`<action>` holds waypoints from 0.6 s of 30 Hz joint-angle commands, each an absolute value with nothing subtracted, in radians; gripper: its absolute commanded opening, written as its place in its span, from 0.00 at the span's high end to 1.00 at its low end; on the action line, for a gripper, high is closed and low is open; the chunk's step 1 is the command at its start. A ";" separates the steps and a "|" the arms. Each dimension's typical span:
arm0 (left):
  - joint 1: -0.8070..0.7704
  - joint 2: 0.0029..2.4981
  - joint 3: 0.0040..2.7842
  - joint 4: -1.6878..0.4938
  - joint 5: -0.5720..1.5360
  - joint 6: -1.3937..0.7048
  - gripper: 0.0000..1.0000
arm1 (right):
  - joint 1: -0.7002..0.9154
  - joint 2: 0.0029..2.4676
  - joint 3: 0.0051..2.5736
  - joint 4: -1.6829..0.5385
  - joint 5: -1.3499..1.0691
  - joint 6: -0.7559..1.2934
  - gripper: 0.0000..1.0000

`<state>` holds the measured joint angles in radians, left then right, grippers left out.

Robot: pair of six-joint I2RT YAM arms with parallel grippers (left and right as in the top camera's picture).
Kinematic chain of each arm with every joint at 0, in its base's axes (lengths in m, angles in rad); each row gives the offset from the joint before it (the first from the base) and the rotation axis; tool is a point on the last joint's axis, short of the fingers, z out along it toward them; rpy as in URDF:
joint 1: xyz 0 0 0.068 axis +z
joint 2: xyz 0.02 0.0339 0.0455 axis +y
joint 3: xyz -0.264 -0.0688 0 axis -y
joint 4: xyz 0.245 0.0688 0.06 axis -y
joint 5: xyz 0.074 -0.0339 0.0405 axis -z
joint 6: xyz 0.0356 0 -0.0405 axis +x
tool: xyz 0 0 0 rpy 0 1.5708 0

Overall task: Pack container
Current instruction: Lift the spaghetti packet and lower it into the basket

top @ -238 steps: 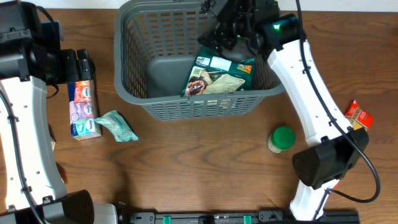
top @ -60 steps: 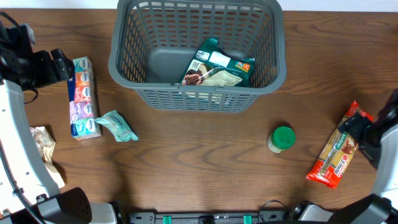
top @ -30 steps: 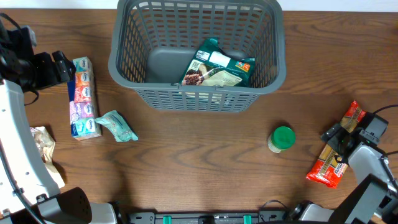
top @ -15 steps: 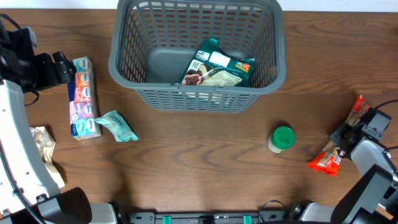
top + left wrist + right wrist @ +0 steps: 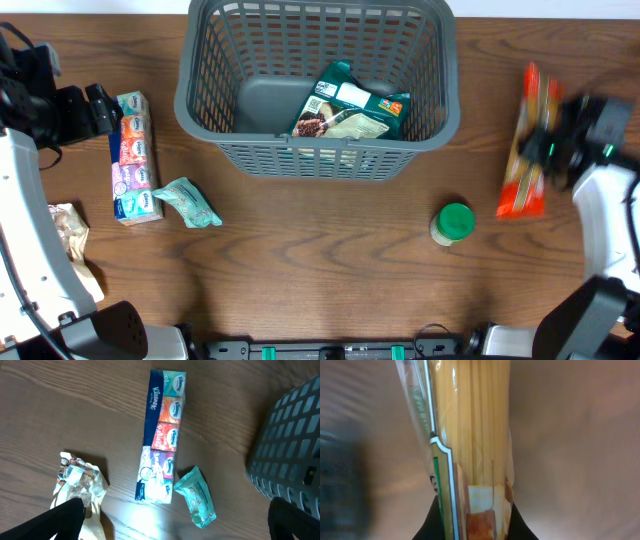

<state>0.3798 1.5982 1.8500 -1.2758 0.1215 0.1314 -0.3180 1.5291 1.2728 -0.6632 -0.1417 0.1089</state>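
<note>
The basket (image 5: 315, 160) sits upper middle with one bag (image 5: 350, 112) inside. My right tool (image 5: 548, 148) grips a spaghetti packet (image 5: 522, 150) at the right edge, and my left tool (image 5: 98, 110) gapes wide. Tissues (image 5: 133, 157), a pouch (image 5: 187, 203) and a jar (image 5: 453, 223) wait on the counter (image 5: 320, 260).

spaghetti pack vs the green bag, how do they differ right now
The spaghetti pack is long and narrow; the green bag is broad and squat. The spaghetti pack is clamped in the right hand, outside the container; the green bag lies loose inside it. The spaghetti pack is clear, showing yellow strands; the green bag is opaque and printed. Both are flexible packets.
</note>
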 commanded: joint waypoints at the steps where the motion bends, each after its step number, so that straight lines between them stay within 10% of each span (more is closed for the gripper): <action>1: 0.384 1.585 1.850 -1.278 0.120 0.144 0.01 | -0.229 1.496 1.554 -0.730 -0.184 -0.022 0.99; 18: 0.384 1.585 1.850 -1.279 0.120 0.150 0.01 | 0.290 1.673 1.983 -0.822 -0.347 -0.797 0.99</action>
